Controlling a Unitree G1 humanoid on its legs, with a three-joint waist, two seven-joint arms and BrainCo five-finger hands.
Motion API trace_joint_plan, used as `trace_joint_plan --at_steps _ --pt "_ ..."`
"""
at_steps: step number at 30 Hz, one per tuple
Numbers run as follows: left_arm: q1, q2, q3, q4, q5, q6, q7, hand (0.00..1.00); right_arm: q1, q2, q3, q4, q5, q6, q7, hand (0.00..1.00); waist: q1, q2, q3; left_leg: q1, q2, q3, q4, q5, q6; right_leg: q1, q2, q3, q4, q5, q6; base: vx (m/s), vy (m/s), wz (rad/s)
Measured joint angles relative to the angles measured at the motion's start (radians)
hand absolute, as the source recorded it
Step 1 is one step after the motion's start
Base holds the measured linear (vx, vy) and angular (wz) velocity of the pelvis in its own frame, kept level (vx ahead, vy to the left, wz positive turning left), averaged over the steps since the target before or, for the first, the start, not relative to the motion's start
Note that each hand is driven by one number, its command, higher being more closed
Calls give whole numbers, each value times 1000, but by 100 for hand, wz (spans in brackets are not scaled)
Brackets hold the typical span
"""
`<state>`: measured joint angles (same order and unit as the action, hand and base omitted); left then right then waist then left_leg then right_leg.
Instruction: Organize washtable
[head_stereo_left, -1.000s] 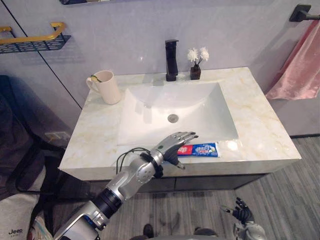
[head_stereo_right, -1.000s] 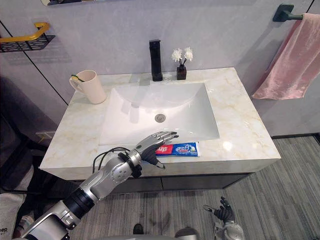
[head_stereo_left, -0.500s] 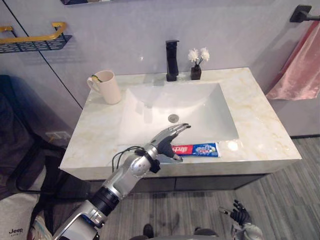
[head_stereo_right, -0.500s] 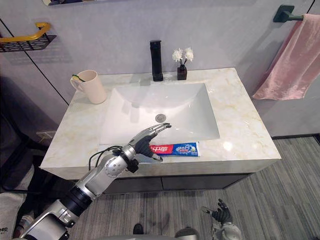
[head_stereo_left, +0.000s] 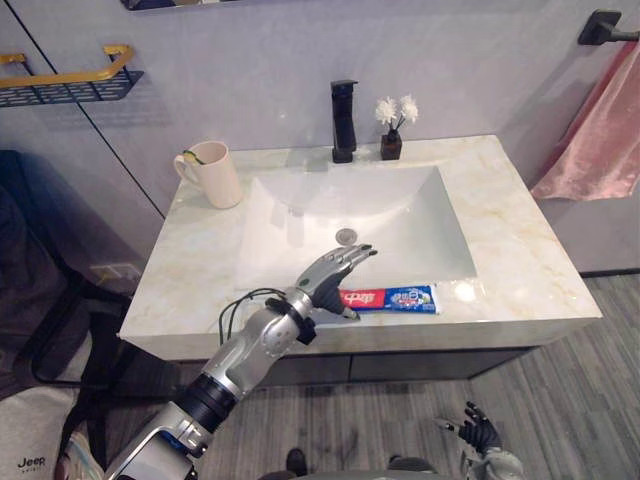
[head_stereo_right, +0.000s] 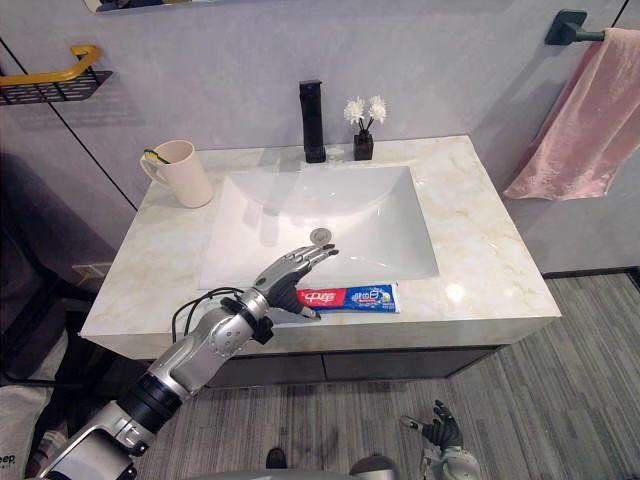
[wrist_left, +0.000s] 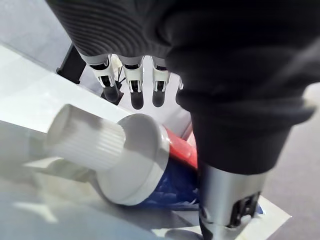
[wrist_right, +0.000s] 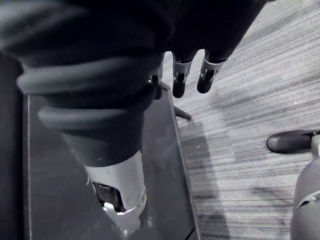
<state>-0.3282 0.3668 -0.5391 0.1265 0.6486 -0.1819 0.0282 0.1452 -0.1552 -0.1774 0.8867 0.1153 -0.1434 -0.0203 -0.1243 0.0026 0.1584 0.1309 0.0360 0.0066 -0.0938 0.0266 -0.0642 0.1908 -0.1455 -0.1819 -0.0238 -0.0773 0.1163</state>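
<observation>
Left hand (head_stereo_left: 335, 278) at cap end of toothpaste tube (head_stereo_left: 400, 299), table (head_stereo_left: 520, 260) front.
Fingers (wrist_left: 134, 80) straight, unclasped; right hand (head_stereo_left: 472, 432) low, fingers loose.

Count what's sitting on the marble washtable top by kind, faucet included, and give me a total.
mug: 1
toothpaste tube: 1
flower vase: 1
faucet: 1
Total: 4
</observation>
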Motion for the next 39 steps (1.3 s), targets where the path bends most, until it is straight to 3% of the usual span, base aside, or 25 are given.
trace_joint_plan --at_steps 11,14,25,28,33,34,39 --pt "-37 5 0 40 51 3 0 100 -2 -2 0 -9 1 -1 -1 0 -4 4 10 -2 3 23 0 -2 -1 -9 2 24 -13 8 2 -3 -3 -6" --pt "-48 25 12 42 50 -1 -2 100 -2 -4 -1 -9 4 -2 -1 0 -25 5 11 -4 3 25 0 -3 -1 -9 3 24 -15 10 2 -3 -7 -2" --pt "5 43 59 40 50 10 0 100 6 -3 -31 -14 47 -3 -19 0 -26 9 10 5 6 51 0 -4 1 -16 3 49 -13 20 3 -44 -11 -6" --pt "39 43 90 27 48 16 1 100 37 7 -118 -60 76 -4 -45 0 -26 18 8 4 8 54 0 -4 1 -19 3 52 -12 21 2 -50 -15 -3" --pt "148 14 184 -52 40 42 9 100 68 30 -395 -224 111 -4 -124 0 -23 21 6 -1 15 57 0 -5 0 -26 6 57 -11 21 2 -13 -17 -2" --pt "174 -12 219 -88 30 53 20 100 68 29 -490 -328 121 -4 -156 0 -18 21 6 -6 15 63 0 -5 0 -37 7 66 -5 21 2 -12 -13 -11" --pt "203 -72 296 -230 8 60 49 100 50 12 -595 -641 153 -8 -202 0 -5 17 5 -3 15 76 0 -4 0 -45 10 79 15 21 3 -7 -10 -9"
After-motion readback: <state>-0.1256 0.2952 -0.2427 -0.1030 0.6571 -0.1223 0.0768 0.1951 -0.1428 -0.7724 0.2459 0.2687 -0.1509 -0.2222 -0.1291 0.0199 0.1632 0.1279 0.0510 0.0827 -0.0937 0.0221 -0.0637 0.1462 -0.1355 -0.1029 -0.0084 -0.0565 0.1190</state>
